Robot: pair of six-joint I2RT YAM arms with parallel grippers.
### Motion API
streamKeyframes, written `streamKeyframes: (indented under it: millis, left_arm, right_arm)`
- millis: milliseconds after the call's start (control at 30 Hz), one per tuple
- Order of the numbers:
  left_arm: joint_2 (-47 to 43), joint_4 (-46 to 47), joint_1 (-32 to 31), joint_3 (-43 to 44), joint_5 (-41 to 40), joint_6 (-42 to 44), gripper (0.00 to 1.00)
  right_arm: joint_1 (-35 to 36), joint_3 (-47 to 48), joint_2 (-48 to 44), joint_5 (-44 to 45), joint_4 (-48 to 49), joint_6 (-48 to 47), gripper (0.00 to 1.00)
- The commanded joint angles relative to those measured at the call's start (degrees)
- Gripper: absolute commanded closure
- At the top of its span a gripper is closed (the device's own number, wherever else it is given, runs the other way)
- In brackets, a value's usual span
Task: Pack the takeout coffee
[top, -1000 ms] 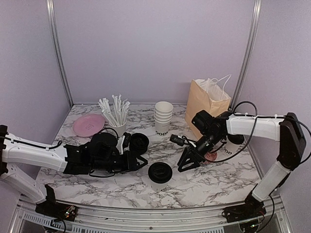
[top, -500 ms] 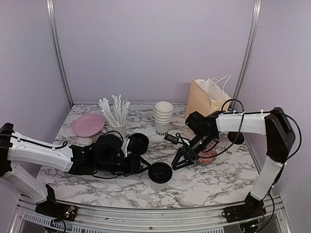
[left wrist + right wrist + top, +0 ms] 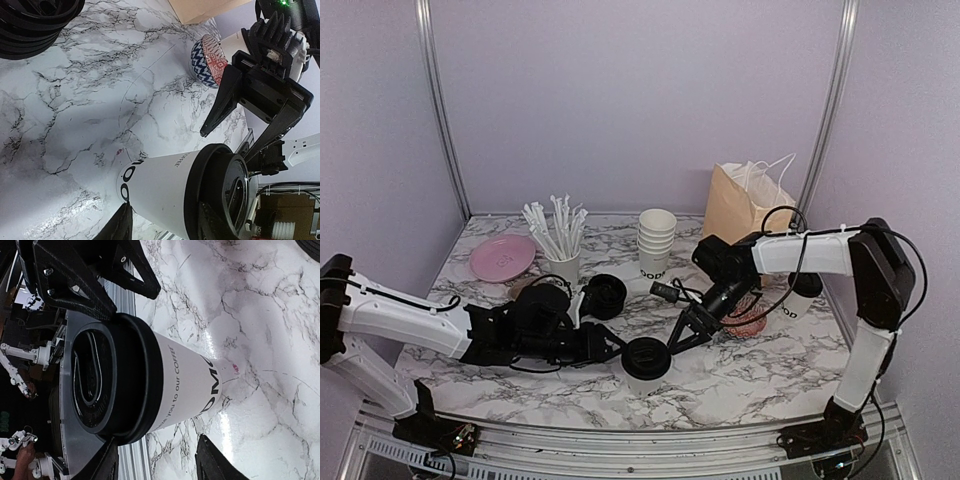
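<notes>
— Coffee cup (image 3: 648, 360), where?
— Upright, lid on, near the surface's (image 3: 760, 375) front edge, middle.
— Hands?
— Left hand (image 3: 612, 348) and right hand (image 3: 678, 342) both spread, flanking it closely; whether touching, cannot tell.

Pink plate (image 3: 502, 257) at left, straw cup (image 3: 562, 266) beside it, lidless cup stack (image 3: 656, 243) centre; the black stack (image 3: 606, 295) is possibly lids.

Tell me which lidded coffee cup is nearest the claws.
The front-centre cup, between the left claw and right claw; the other lidded cup stands far right by the brown bag.
</notes>
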Motion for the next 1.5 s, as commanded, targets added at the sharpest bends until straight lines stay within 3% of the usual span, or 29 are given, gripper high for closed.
streamKeyframes:
  millis: [0,267,667,767,833,900,933,1067,1233,1467]
  left_arm:
    - [2.9,-0.7,-0.3,-2.9,-2.0,0.3,0.56]
    - [7.7,-1.1,-0.5,-3.6,-4.0,1.4,0.6]
    - [-1.0,-5.4,-3.3,4.1,-10.3,8.5,0.54]
    - [-2.8,-6.9,-3.9,4.9,-12.8,10.6,0.48]
    - [-4.1,-7.3,-3.9,4.4,-14.3,13.6,0.41]
    - [-5.6,-7.2,-3.9,3.0,-16.7,16.5,0.35]
    - [-6.2,-7.4,-3.9,2.2,-18.7,17.1,0.34]
    - [-9.3,-7.6,-3.8,-0.8,-26.7,16.3,0.31]
    - [-11.0,-10.0,-3.5,-1.8,-31.2,12.2,0.31]
    - [-13.9,-9.1,-3.5,-5.0,-31.0,10.2,0.31]
  right_arm:
    - [0.5,1.0,2.4,6.4,1.8,2.6,0.51]
    - [0.7,0.9,4.0,12.5,3.2,4.7,0.54]
    - [-1.1,0.4,-5.1,16.8,2.7,2.6,0.53]
    - [-1.1,-0.4,-8.9,17.5,1.7,-0.4,0.43]
    - [-0.1,-1.4,-12.8,16.2,0.4,-3.8,0.28]
    - [3.1,-4.0,-17.5,18.8,1.8,-3.8,0.06]
    - [6.1,-5.9,-19.5,21.7,3.3,-3.4,0.02]
    - [18.6,-12.0,-21.9,36.8,8.8,-0.5,0.01]
    - [21.0,-8.3,-14.1,39.7,7.2,2.2,0.01]
    - [25.5,-6.9,-8.3,45.7,7.9,4.9,0.01]
